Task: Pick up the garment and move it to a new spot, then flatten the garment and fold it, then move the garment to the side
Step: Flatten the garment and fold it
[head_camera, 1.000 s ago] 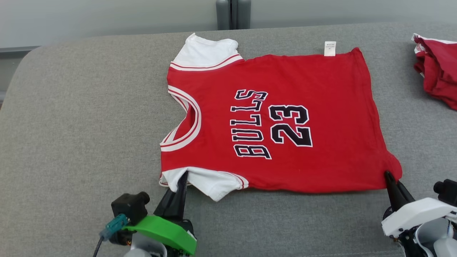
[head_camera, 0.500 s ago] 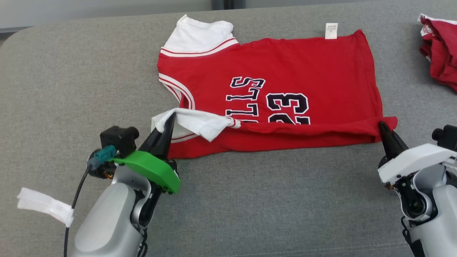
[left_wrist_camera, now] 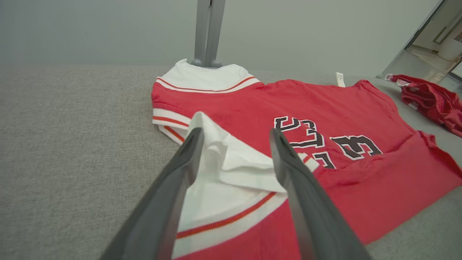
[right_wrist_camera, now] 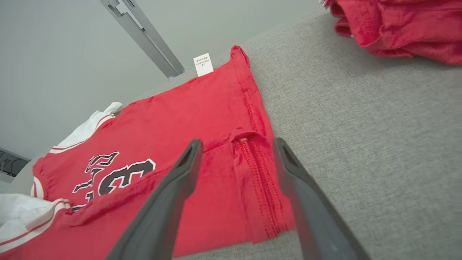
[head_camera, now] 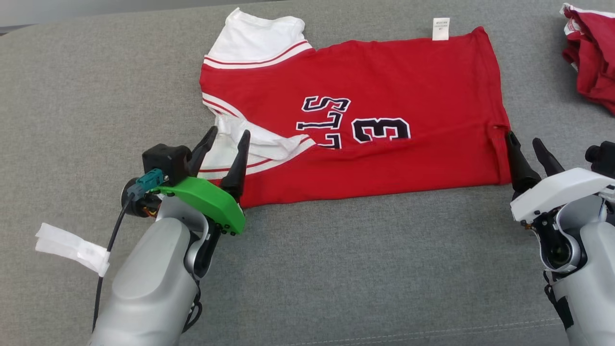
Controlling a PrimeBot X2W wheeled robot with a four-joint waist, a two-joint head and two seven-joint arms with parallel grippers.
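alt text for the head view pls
A red jersey with white sleeves lies on a grey fabric surface, its near edge folded over part of the black lettering. The left gripper and right gripper sit at its near corners, jaws open.

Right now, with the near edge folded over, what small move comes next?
Probably close both on the jersey's new near edge: the left end effector and right end effector stand open, gripping nothing, and the fold lies down, sleeve on top.

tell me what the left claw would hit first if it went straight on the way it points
Most likely the folded-over white sleeve of the red jersey: the open left claw straddles it, fingers aimed along it. How high the tips sit above the cloth is unclear.
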